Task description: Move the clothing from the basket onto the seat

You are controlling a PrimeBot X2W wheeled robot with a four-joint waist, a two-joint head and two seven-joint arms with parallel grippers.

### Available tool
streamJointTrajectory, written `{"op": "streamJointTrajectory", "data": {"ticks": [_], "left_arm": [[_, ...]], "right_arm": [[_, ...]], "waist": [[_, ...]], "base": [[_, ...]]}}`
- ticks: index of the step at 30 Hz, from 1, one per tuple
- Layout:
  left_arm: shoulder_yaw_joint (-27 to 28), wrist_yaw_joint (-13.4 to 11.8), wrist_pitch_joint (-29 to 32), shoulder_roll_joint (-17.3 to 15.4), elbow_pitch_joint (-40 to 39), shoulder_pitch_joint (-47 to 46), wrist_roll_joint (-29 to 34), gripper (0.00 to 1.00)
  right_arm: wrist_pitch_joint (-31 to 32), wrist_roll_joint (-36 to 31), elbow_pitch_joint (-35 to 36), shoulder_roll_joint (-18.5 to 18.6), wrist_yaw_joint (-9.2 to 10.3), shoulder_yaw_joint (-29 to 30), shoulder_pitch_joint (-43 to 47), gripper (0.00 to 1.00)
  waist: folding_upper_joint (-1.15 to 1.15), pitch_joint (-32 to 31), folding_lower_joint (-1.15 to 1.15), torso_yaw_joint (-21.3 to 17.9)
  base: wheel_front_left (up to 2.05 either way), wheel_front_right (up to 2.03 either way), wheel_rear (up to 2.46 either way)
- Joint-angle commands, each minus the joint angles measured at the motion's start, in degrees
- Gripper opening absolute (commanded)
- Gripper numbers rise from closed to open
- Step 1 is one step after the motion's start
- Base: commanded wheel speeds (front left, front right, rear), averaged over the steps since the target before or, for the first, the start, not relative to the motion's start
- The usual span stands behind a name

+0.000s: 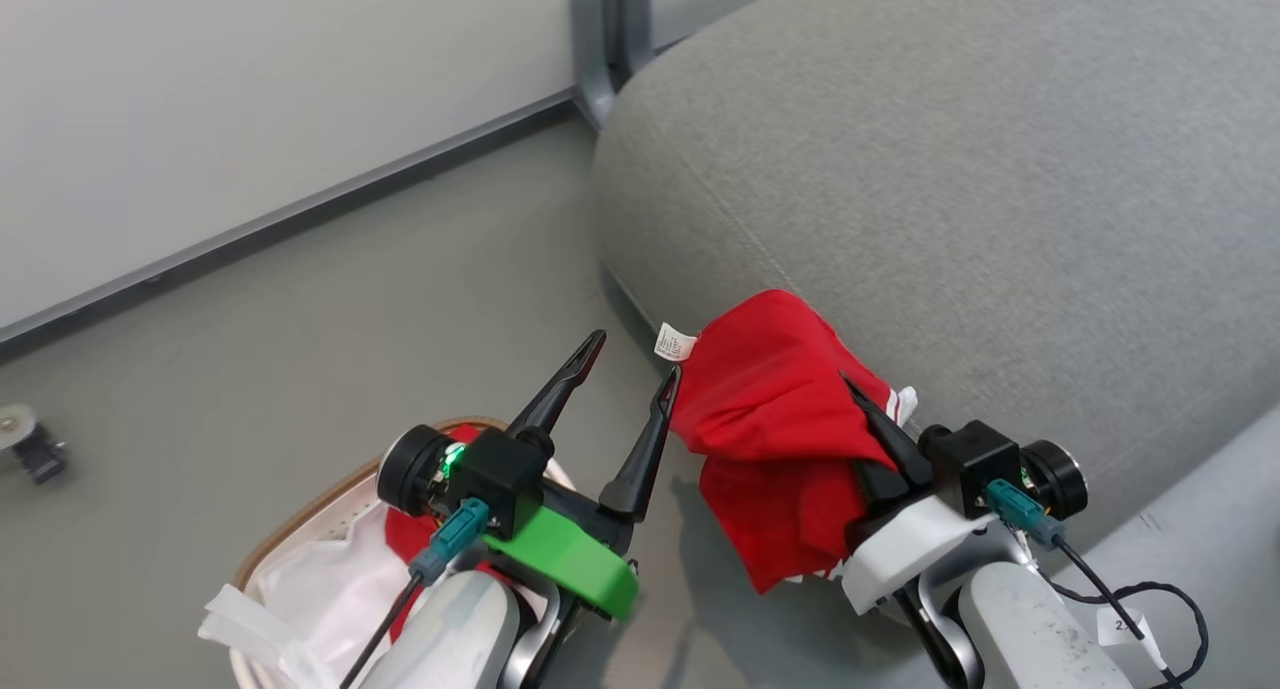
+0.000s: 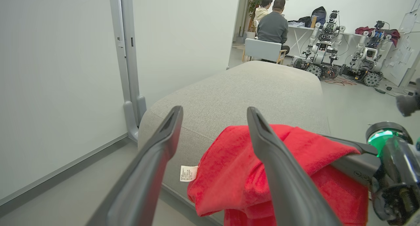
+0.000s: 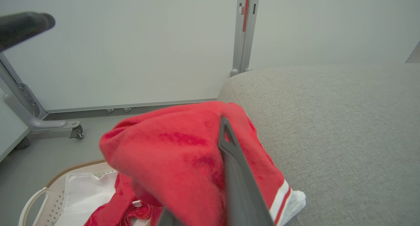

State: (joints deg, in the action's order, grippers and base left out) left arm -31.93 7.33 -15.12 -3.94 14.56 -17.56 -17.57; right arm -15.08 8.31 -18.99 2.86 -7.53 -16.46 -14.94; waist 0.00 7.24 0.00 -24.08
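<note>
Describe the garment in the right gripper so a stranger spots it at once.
Find the big grey seat; at its near edge a bright red garment hangs from the right gripper. A white label sticks out of it, and unlike the other red garment, it is outside the basket.

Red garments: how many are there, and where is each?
2. One red garment hangs in the right end effector at the seat edge; the other garment lies in the basket. More may hide beneath.

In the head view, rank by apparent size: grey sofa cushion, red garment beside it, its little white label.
1. light grey fabric sofa cushion
2. bright red fabric garment, though nearer the camera
3. small white care label
</note>
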Motion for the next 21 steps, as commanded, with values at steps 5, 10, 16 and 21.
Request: {"op": "streamJointTrajectory", "data": {"ticks": [5, 10, 16, 21], "left_arm": [[-0.1, 0.3, 0.0, -1.9, -0.9, 0.1, 0.7, 1.00], [-0.6, 0.3, 0.0, -4.0, -2.1, -0.5, 1.3, 1.00], [-1.3, 0.2, 0.0, -7.3, -3.1, -1.7, 0.6, 1.00], [-1.0, 0.2, 0.0, -10.0, -4.3, -2.9, -0.1, 1.00]], "right_arm": [[-0.1, -3.4, 0.9, 0.1, 0.08, 3.0, -2.5, 0.00], [-0.1, -7.7, 0.9, 0.1, 0.08, 6.8, -7.9, 0.00], [-0.1, -14.6, -0.5, 0.8, 0.08, 14.2, -18.0, 0.00], [-0.1, -19.5, -2.9, 4.8, 0.08, 20.1, -26.4, 0.00]], "waist": [[0.00, 4.5, 0.00, -4.3], [0.00, 7.9, 0.00, -3.0], [0.00, 12.7, 0.00, -0.6], [0.00, 16.8, 0.00, 1.9]], "base": [[0.00, 0.00, 0.00], [0.00, 0.00, 0.00], [0.00, 0.00, 0.00], [0.00, 0.00, 0.00]]}}
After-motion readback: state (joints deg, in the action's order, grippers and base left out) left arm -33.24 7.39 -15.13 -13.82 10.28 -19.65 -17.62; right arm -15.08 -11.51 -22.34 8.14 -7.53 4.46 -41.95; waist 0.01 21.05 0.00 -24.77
